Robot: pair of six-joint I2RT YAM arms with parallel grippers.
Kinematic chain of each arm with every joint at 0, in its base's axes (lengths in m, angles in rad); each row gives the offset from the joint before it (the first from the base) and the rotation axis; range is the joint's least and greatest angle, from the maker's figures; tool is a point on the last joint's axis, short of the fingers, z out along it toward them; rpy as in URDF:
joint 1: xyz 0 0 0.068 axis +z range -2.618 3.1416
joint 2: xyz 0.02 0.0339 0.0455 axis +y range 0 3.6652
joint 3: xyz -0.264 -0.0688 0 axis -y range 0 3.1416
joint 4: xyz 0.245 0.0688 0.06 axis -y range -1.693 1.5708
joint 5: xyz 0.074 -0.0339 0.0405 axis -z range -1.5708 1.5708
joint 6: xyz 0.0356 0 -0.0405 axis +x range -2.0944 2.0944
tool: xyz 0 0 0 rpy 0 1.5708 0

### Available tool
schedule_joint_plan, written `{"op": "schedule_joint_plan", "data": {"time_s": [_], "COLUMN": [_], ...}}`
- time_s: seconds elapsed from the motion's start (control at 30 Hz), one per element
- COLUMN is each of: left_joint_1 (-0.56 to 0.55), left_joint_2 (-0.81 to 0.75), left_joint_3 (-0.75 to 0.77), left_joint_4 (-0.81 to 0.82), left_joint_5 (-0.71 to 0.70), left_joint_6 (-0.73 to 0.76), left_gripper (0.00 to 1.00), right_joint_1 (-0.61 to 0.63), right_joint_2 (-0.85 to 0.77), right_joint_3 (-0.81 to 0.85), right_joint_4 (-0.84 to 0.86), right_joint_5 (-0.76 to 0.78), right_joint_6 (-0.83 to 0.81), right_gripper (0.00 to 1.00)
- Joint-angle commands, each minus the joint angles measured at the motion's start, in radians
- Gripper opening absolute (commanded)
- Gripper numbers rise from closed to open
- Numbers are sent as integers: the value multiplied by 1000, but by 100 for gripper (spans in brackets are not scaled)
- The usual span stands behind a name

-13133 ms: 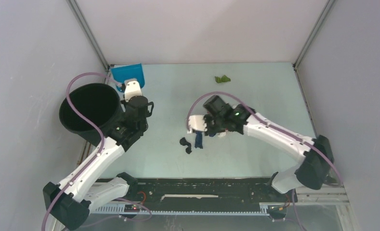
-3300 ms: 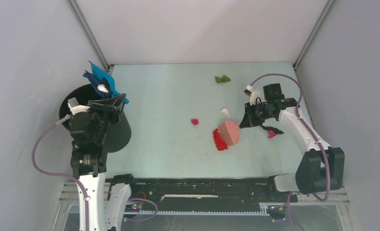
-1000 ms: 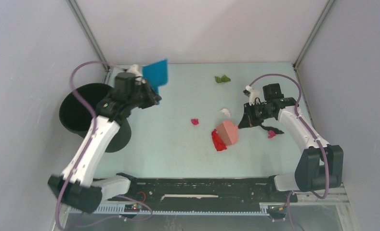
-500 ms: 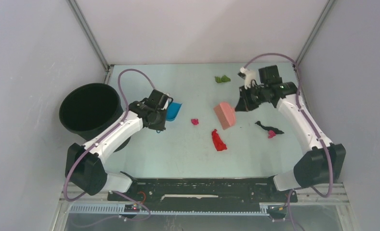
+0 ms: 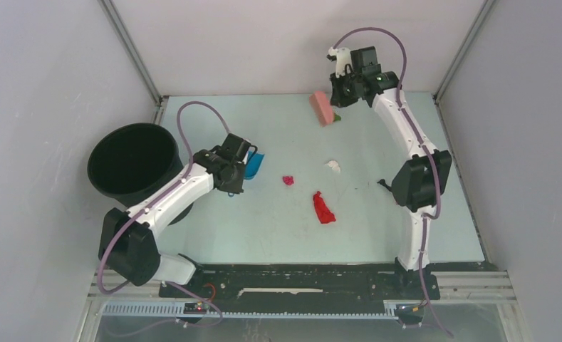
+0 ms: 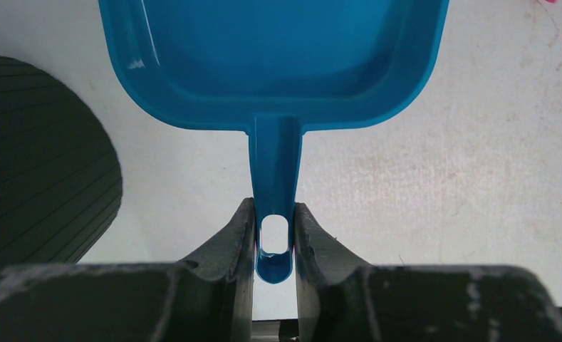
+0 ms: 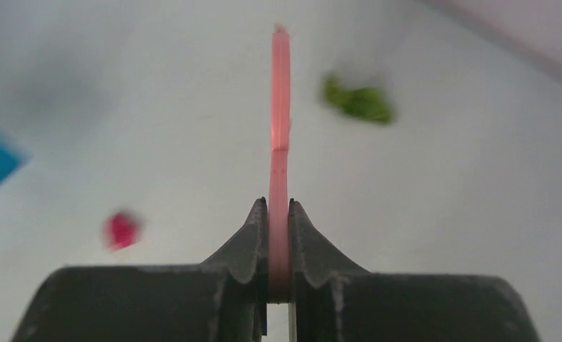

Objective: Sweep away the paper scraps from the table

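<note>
The dustpan (image 6: 271, 57) is pinched at its handle by the left end effector (image 6: 273, 235), and the brush (image 5: 321, 108) by the right end effector (image 7: 278, 235), near the green scrap (image 7: 358, 102) at the counter's (image 5: 263, 221) far edge. Other paper scraps (image 5: 323, 207) lie mid-counter. Next, a sweep toward the dustpan is called for.

Plain grey walls (image 5: 292, 43) on three sides, metal corner posts (image 5: 131, 50), soft even light

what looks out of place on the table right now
Bits lie loose on the table: a red scrap, a magenta scrap and a white scrap mid-table, a green scrap at the far edge near the pink brush. The blue dustpan looks empty.
</note>
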Motion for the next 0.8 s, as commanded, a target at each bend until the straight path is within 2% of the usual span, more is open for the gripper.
{"op": "schedule_joint_plan", "data": {"time_s": [0.0, 0.2, 0.37, 0.47, 0.63, 0.77], "left_joint_1": [0, 0, 0, 0, 0, -3], "left_joint_2": [18, 61, 74, 82, 98, 105], "left_joint_3": [-1, 2, 0, 1, 2, 4], "left_joint_4": [23, 16, 15, 15, 16, 13], "left_joint_5": [101, 108, 102, 105, 112, 113], "left_joint_6": [41, 49, 54, 56, 55, 55], "left_gripper": [0, 0, 0, 0, 0, 0], "right_joint_1": [41, 60, 71, 83, 107, 136], "right_joint_2": [49, 242, 303, 321, 298, 175], "right_joint_3": [96, 237, 167, 140, 79, -97], "right_joint_4": [216, 462, 511, 448, 280, 205], "right_joint_5": [446, 607, 519, 494, 474, 438], "right_joint_6": [-347, -761, -1009, -1072, -1088, -1043], "right_gripper": [0, 0, 0, 0, 0, 0]}}
